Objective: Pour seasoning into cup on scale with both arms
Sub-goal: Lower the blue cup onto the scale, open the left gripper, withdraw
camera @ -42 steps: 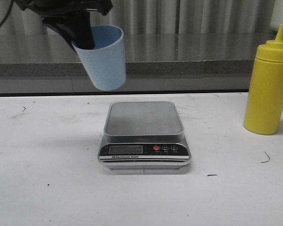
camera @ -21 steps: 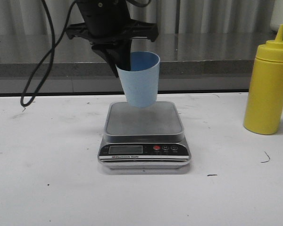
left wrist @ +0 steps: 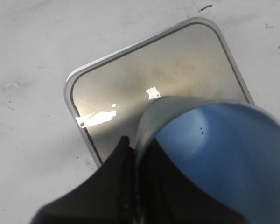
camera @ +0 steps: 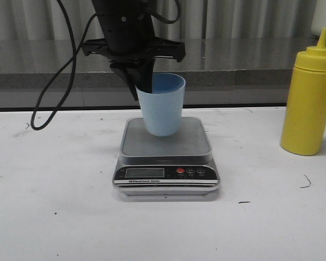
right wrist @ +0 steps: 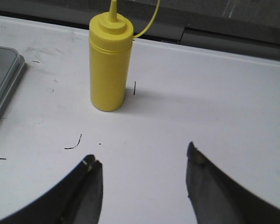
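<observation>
While the cup (camera: 162, 105) hangs just above the platform of the scale (camera: 167, 154), your left pincer (camera: 143, 81) pinches its rim, one finger inside and one outside, so the mouth is free for pouring. I cannot tell if the base already touches the steel. The seasoning (camera: 309, 100) stands upright on the counter (camera: 54, 217), well apart to the right of the scale, untouched. Your right pincer (right wrist: 144, 175) is spread wide and faces the bottle, probably ready to take it. The small text under the scale display is too blurred to read.
</observation>
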